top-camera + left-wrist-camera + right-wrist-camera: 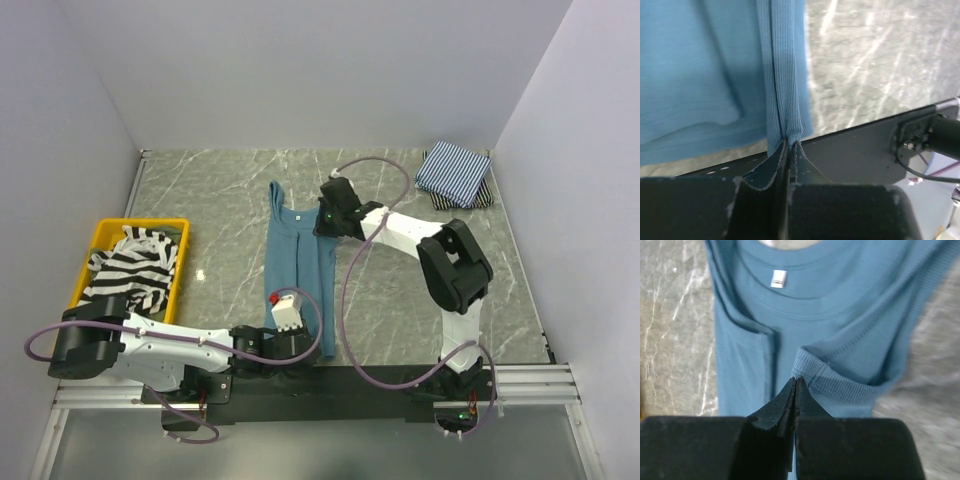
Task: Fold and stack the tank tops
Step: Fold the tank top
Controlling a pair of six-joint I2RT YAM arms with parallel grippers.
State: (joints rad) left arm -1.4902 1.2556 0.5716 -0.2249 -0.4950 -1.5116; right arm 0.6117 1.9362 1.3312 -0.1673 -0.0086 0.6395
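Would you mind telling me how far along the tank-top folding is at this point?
Done: a pinstriped top lies folded at the far right corner. In hand: the teal top lies mid-table, both arms' jaws shut on its right edge. Left: finish folding it, stack it, then do the black-and-white striped top in the yellow bin.

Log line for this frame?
left claw: shut on teal tank top hem | right claw: shut on its ribbed edge | pinstriped tank top: folded, far-right

No legible text (tag [779, 278] blurred)
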